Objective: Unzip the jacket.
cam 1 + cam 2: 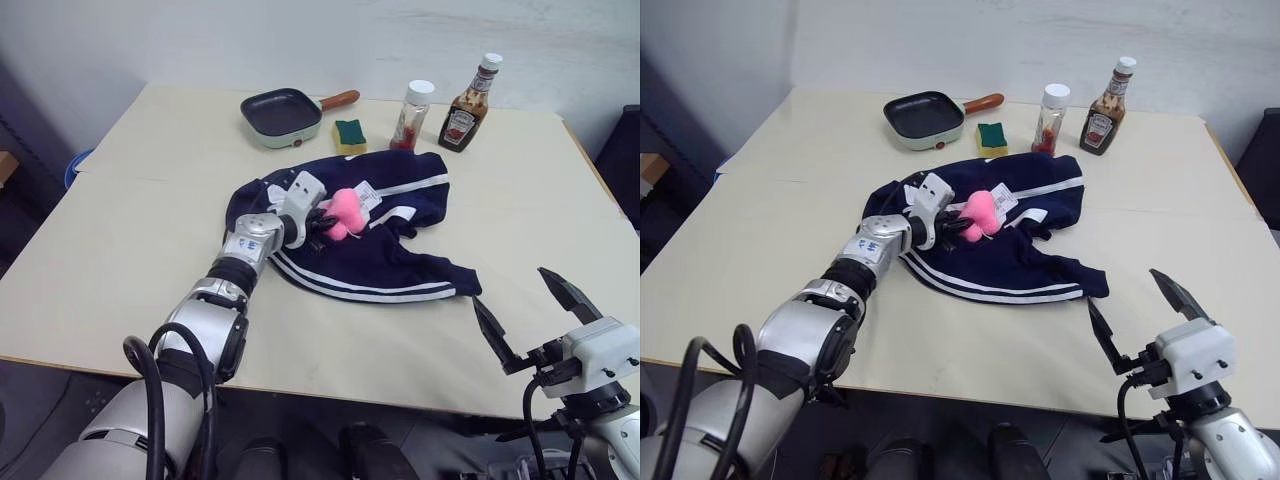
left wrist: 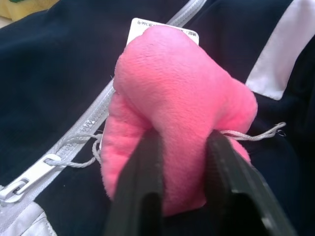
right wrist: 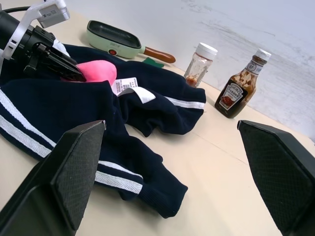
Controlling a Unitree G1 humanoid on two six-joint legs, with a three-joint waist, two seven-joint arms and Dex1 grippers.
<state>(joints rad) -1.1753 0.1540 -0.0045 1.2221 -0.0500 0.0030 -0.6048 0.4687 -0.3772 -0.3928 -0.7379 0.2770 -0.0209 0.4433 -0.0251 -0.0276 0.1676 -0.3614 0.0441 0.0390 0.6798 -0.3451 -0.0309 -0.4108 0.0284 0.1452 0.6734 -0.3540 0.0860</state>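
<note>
Behind your cream table [image 1: 120,250] stands a plain white wall [image 1: 300,40]. Along the table's far edge you have a small green-bodied frying pan [image 1: 282,116], a yellow-and-green sponge [image 1: 349,135], a white-capped jar [image 1: 411,115] and a brown sauce bottle [image 1: 469,106]. Your jacket [image 1: 390,250] lies crumpled mid-table, its zipper pull [image 2: 29,174] near the collar. Your left gripper [image 2: 182,162] is clenched on the pink plush [image 1: 344,212], which rests on the jacket. Your right gripper [image 1: 530,310] hangs spread wide at the near edge, grasping nothing.
</note>
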